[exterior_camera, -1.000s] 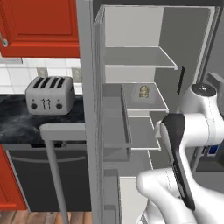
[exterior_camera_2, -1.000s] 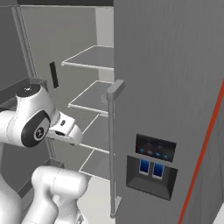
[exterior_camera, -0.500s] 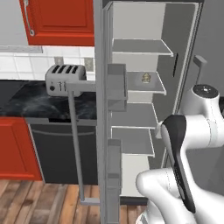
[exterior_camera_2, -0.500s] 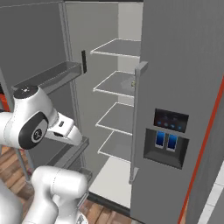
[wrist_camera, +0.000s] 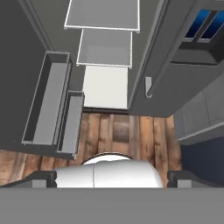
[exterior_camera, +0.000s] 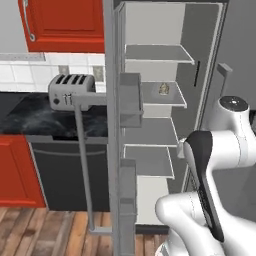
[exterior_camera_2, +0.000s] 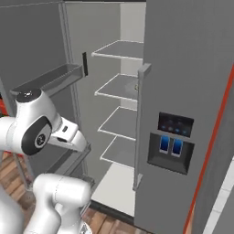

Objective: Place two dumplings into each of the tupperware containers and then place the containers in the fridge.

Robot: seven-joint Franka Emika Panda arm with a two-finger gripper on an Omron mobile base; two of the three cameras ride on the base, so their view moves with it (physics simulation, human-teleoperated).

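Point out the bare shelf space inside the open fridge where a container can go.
In the fridge, the top shelf is bare, as are the third shelf and fourth shelf. The second shelf holds one small tan object near the back, leaving its front free. The door bins look empty too.

Even flat rendered light, soft shadows, sharp focus, no glare

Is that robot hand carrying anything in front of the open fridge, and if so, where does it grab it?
Nothing is held. The gripper is open, its fingertips wide apart with a white part of the robot and wooden floor beyond.
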